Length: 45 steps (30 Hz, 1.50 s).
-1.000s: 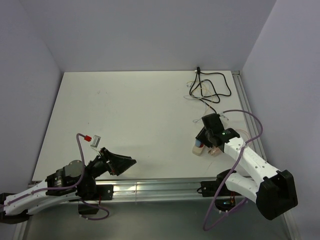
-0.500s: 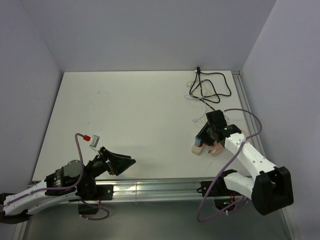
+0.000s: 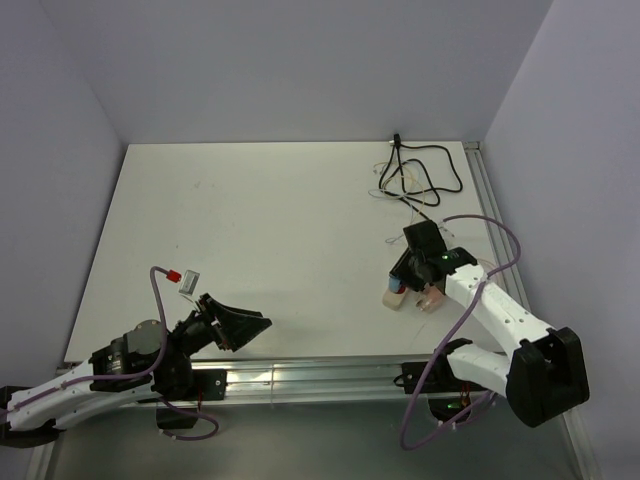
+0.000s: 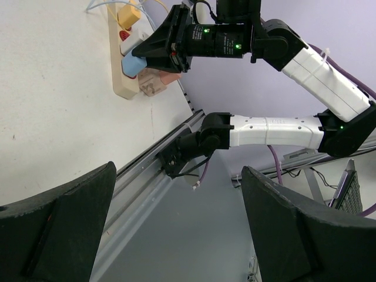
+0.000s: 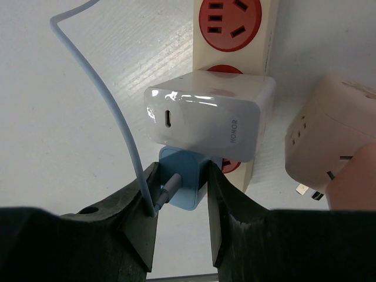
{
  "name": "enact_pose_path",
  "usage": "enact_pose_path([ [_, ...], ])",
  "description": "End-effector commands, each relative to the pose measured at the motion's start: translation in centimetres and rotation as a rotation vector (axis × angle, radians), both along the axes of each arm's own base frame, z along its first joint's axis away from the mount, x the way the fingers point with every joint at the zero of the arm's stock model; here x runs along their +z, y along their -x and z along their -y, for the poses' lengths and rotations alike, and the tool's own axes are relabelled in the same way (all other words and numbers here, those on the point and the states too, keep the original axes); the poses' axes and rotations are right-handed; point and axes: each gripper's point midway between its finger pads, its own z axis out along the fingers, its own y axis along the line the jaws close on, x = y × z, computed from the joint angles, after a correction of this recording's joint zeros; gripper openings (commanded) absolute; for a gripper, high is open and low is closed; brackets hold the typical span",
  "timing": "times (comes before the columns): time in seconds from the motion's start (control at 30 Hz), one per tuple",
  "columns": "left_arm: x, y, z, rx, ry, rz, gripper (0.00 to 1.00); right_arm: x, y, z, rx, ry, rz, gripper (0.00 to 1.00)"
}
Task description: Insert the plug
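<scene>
A small blue plug [image 5: 183, 179] with a pale cable [image 5: 111, 111] sits between the fingers of my right gripper [image 5: 182, 189], which is shut on it. The plug is at the near end of a cream power strip [image 5: 261, 41] with red sockets, right below a white charger [image 5: 205, 120] plugged into the strip. Its pins are hidden. From above, the right gripper [image 3: 405, 283] hangs over the strip [image 3: 397, 302] at the table's right side. My left gripper [image 3: 245, 325] stands open and empty over the near left edge.
A pinkish adapter block [image 5: 335, 153] lies right of the strip. Black and thin cables [image 3: 425, 175] are tangled at the back right corner. A small red and grey piece [image 3: 183, 278] lies near the left arm. An aluminium rail [image 3: 300, 378] runs along the near edge.
The right wrist swung slightly to the right over the strip and came back, still holding the blue plug. The left arm has not moved.
</scene>
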Motion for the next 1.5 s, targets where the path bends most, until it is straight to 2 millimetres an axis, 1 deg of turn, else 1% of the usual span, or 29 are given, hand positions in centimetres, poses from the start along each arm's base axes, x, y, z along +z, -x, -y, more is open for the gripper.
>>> enact_pose_path([
  [0.0,2.7,0.5,-0.9,-0.012,0.114,0.038,0.93,-5.1,8.8,3.4,0.023,0.198,-0.373,0.00],
  [0.03,2.7,0.6,-0.9,-0.016,0.119,0.037,0.92,-4.8,8.9,3.6,0.021,0.210,-0.381,0.00],
  [0.07,2.9,0.7,-1.0,-0.019,0.130,0.041,0.93,-4.8,9.6,3.6,0.036,0.203,-0.406,0.00],
  [0.1,2.8,0.7,-0.9,-0.022,0.131,0.040,0.93,-5.1,10.1,3.6,0.034,0.198,-0.436,0.00],
  [0.13,2.8,0.8,-1.0,-0.023,0.133,0.040,0.92,-5.5,11.0,3.0,0.034,0.163,-0.481,0.00],
  [0.17,3.0,0.8,-1.0,-0.025,0.138,0.045,0.92,-6.1,12.1,2.8,0.038,0.155,-0.546,0.00],
  [0.2,3.1,0.8,-1.1,-0.024,0.138,0.051,0.92,-6.4,12.8,2.5,0.045,0.150,-0.579,0.00],
  [0.3,3.3,0.9,-1.3,-0.025,0.134,0.060,0.92,-7.0,13.8,2.2,0.062,0.192,-0.651,0.00],
  [0.37,3.5,1.0,-1.4,-0.030,0.133,0.064,0.92,-7.0,14.1,1.8,0.052,0.200,-0.681,0.00],
  [0.4,3.1,1.0,-1.5,-0.028,0.114,0.061,0.92,-7.0,14.0,1.8,0.047,0.194,-0.672,0.00],
  [0.43,3.2,0.9,-1.7,-0.022,0.115,0.061,0.92,-7.2,14.4,1.9,0.040,0.188,-0.679,0.00],
  [0.47,3.3,0.9,-1.9,-0.019,0.120,0.062,0.92,-7.3,14.7,1.4,0.029,0.141,-0.688,0.00],
  [0.5,3.4,0.9,-2.0,-0.016,0.123,0.063,0.92,-7.4,14.7,1.4,0.019,0.121,-0.681,0.00],
  [0.6,3.6,1.0,-2.4,-0.014,0.135,0.070,0.92,-7.1,14.2,2.0,0.008,0.141,-0.646,0.00],
  [0.63,3.5,1.0,-2.5,-0.012,0.132,0.071,0.93,-6.8,13.4,2.3,0.005,0.163,-0.615,0.00],
  [0.7,3.6,1.0,-2.6,-0.010,0.129,0.074,0.93,-6.4,12.8,2.7,-0.002,0.193,-0.577,0.00],
  [0.77,3.5,0.9,-2.6,-0.007,0.121,0.073,0.93,-5.9,12.3,2.6,0.030,0.222,-0.547,0.00],
  [0.8,3.4,0.9,-2.5,-0.006,0.115,0.074,0.93,-5.7,11.8,2.6,0.034,0.241,-0.528,0.12],
  [0.9,3.4,0.8,-2.3,-0.006,0.120,0.072,0.93,-5.4,11.6,2.5,0.064,0.264,-0.504,0.37],
  [0.93,3.4,0.8,-2.2,-0.007,0.121,0.070,0.93,-5.4,11.4,2.6,0.070,0.275,-0.490,0.49],
  [1.0,3.3,0.8,-2.0,-0.009,0.124,0.066,0.93,-4.9,10.9,2.7,0.078,0.287,-0.454,0.58],
  [1.03,3.3,0.8,-2.0,-0.010,0.123,0.063,0.93,-4.3,10.2,2.6,0.088,0.294,-0.425,0.66],
  [1.07,3.2,0.8,-1.9,-0.011,0.118,0.061,0.93,-3.7,9.7,3.0,0.086,0.321,-0.392,0.71],
  [1.13,3.3,0.7,-1.9,-0.007,0.121,0.057,0.93,-2.3,8.5,2.9,0.095,0.324,-0.334,0.77],
  [1.17,3.2,0.7,-1.8,-0.007,0.117,0.056,0.93,-1.3,8.2,3.1,0.094,0.331,-0.300,0.79],
  [1.2,3.4,0.7,-1.9,-0.004,0.117,0.057,0.93,-0.2,7.5,2.7,0.101,0.313,-0.259,0.80],
  [1.23,3.4,0.6,-1.8,-0.001,0.113,0.056,0.93,0.5,7.3,2.5,0.112,0.308,-0.230,0.83],
  [1.33,3.4,0.3,-1.7,0.010,0.102,0.053,0.93,3.4,6.5,1.4,0.149,0.242,-0.111,0.85],
  [1.47,3.4,0.0,-1.4,0.025,0.085,0.043,0.93,5.0,6.5,-0.9,0.295,0.148,-0.058,0.86],
])
